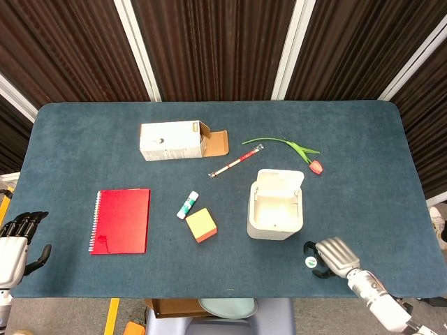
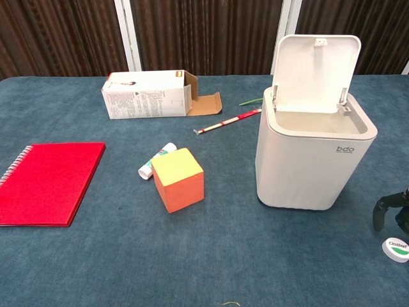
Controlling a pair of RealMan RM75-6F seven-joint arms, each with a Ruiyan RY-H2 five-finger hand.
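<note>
My right hand (image 1: 331,256) hovers low over the table's front right, just right of a small white and green cap (image 1: 311,262). Its dark fingertips (image 2: 381,210) curl down around the cap (image 2: 397,249) without touching it, and the cap lies flat on the cloth. The hand holds nothing. A white bin (image 1: 276,213) with its lid up stands just behind the hand. My left hand (image 1: 14,246) hangs off the table's left front edge, fingers apart and empty, nearest the red notebook (image 1: 121,220).
On the blue table (image 1: 84,139) lie a yellow-orange cube (image 1: 201,225), a glue stick (image 1: 187,204), an open white carton (image 1: 172,140), a red pen (image 1: 236,160) and a tulip (image 1: 316,167). The bin (image 2: 313,160) rises tall beside the right hand.
</note>
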